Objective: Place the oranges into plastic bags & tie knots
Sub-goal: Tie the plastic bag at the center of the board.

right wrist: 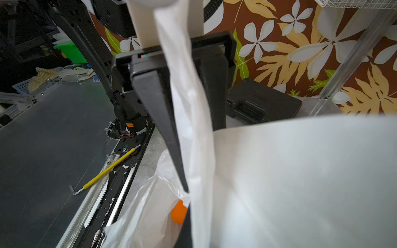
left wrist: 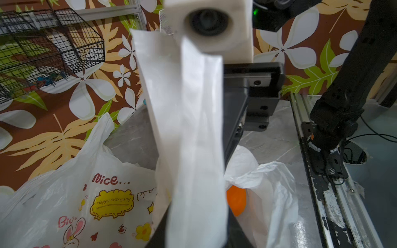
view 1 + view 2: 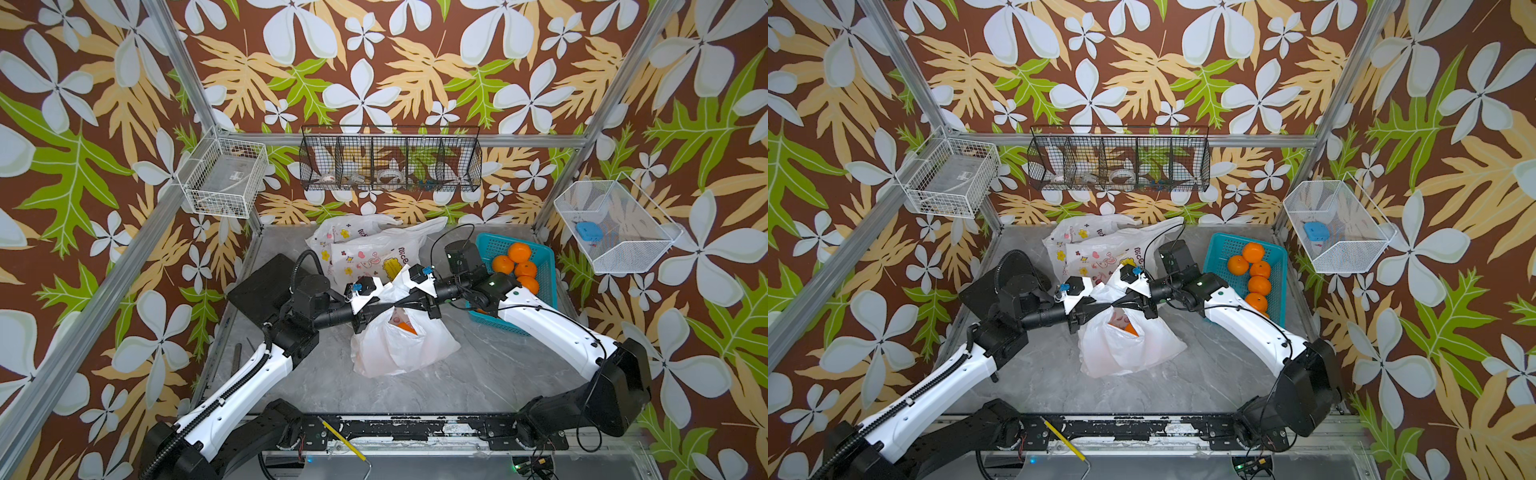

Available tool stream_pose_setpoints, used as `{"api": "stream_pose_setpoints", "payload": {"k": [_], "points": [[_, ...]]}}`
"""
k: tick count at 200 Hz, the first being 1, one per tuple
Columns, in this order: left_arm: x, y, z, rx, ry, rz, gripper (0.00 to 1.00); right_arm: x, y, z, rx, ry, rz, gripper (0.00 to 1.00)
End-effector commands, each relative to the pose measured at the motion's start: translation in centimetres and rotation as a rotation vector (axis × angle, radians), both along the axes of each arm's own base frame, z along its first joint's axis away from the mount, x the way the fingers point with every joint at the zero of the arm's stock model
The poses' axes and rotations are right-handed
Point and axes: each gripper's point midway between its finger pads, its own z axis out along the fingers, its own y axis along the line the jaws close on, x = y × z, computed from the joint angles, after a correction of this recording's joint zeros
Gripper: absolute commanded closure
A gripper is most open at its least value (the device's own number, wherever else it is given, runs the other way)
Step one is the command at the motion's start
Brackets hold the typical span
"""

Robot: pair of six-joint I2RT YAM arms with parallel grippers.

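A white plastic bag (image 3: 399,349) lies mid-table with an orange (image 3: 406,327) showing through its mouth; the fruit also shows in the wrist views (image 2: 236,200) (image 1: 178,211). My two grippers meet tip to tip just above it. The right gripper (image 3: 402,304) is shut on a white handle strip (image 1: 193,120) of this bag. That strip (image 2: 189,128) also runs between the left gripper's (image 3: 388,306) fingers (image 1: 159,107), which stand apart around it. Several oranges (image 3: 519,252) sit in the teal basket (image 3: 488,243) at the right. More printed bags (image 3: 365,249) lie at the back. No knot shows.
A black pad (image 3: 257,286) lies left of the bags. A yellow-handled hex key (image 3: 343,440) rests on the front rail. Wire baskets hang on the left wall (image 3: 224,176), the back wall (image 3: 390,160) and the right wall (image 3: 611,226).
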Motion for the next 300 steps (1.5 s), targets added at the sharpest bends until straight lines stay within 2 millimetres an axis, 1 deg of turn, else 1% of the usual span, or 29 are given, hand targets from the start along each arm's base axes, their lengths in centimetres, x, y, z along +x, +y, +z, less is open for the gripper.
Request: {"api": "stream_pose_setpoints", "payload": {"k": [1,19,46,58,71,84,98,118,137,154,182,202,215,232,243,254,261,268,273,280,288,293,300], "points": [[-0.6,-0.6,1.4,-0.055,-0.019,-0.054,0.61,-0.1,0.0,0.1,0.0,-0.007,0.0,1.0],[-0.7,-0.8,2.2,-0.083,-0.033,-0.077,0.57,0.0,0.0,0.1,-0.001,-0.01,-0.002,1.0],[-0.9,-1.0,2.8,-0.093,-0.048,-0.094,0.53,0.0,0.0,0.1,-0.002,-0.012,-0.005,1.0],[-0.9,-1.0,3.0,-0.105,-0.053,-0.095,0.53,-0.1,-0.1,0.1,0.0,-0.014,-0.004,1.0],[-0.8,-1.1,3.3,-0.112,-0.055,-0.097,0.59,-0.1,-0.1,0.1,0.002,-0.017,-0.002,1.0],[-0.6,-1.2,3.3,-0.116,-0.048,-0.095,0.63,-0.1,-0.1,0.1,0.001,-0.016,-0.003,1.0],[-0.3,-1.3,3.3,-0.116,-0.043,-0.089,0.73,-0.3,-0.1,0.3,0.004,-0.019,0.0,1.0],[0.0,-1.2,3.0,-0.107,-0.038,-0.073,0.88,-0.3,-0.5,0.2,-0.014,-0.029,-0.015,0.9],[0.1,-1.0,2.7,-0.099,-0.042,-0.06,1.0,-0.2,-1.5,1.0,-0.001,-0.047,-0.037,0.76],[0.1,-0.9,2.6,-0.094,-0.043,-0.051,1.0,0.1,-2.9,1.6,0.015,-0.058,-0.071,0.63],[-0.1,-0.8,2.6,-0.094,-0.045,-0.052,1.0,0.8,-5.1,3.5,0.062,-0.076,-0.11,0.45],[-0.2,-0.8,2.5,-0.091,-0.048,-0.056,1.0,1.1,-5.1,5.5,0.092,-0.113,-0.11,0.33],[-0.2,-0.8,2.4,-0.088,-0.05,-0.053,1.0,1.3,-4.8,6.8,0.111,-0.128,-0.095,0.3],[-0.2,-0.7,2.4,-0.086,-0.053,-0.05,1.0,1.5,-4.5,8.3,0.142,-0.137,-0.073,0.28],[-0.2,-0.7,2.4,-0.086,-0.052,-0.05,1.0,1.5,-3.9,8.7,0.161,-0.132,-0.052,0.28],[-0.2,-0.7,2.4,-0.087,-0.053,-0.049,1.0,1.4,-3.3,8.6,0.158,-0.129,-0.038,0.29],[-0.2,-0.7,2.4,-0.087,-0.052,-0.049,1.0,1.4,-2.9,8.5,0.153,-0.126,-0.028,0.31],[-0.2,-0.7,2.4,-0.086,-0.052,-0.048,1.0,1.3,-2.7,8.3,0.149,-0.121,-0.018,0.36],[-0.2,-0.7,2.3,-0.086,-0.052,-0.048,1.0,1.2,-2.5,8.2,0.149,-0.115,-0.009,0.42],[-0.2,-0.7,2.3,-0.085,-0.05,-0.046,1.0,1.2,-2.4,8.2,0.149,-0.105,-0.003,0.52],[-0.2,-0.6,2.2,-0.086,-0.05,-0.042,1.0,1.2,-2.4,8.1,0.146,-0.097,0.001,0.7],[-0.2,-0.6,2.2,-0.085,-0.049,-0.038,1.0,1.3,-2.4,8.1,0.141,-0.096,-0.003,0.8],[-0.1,-0.5,2.1,-0.084,-0.049,-0.033,0.95,1.2,-2.5,8.3,0.139,-0.104,-0.006,0.9]]}}
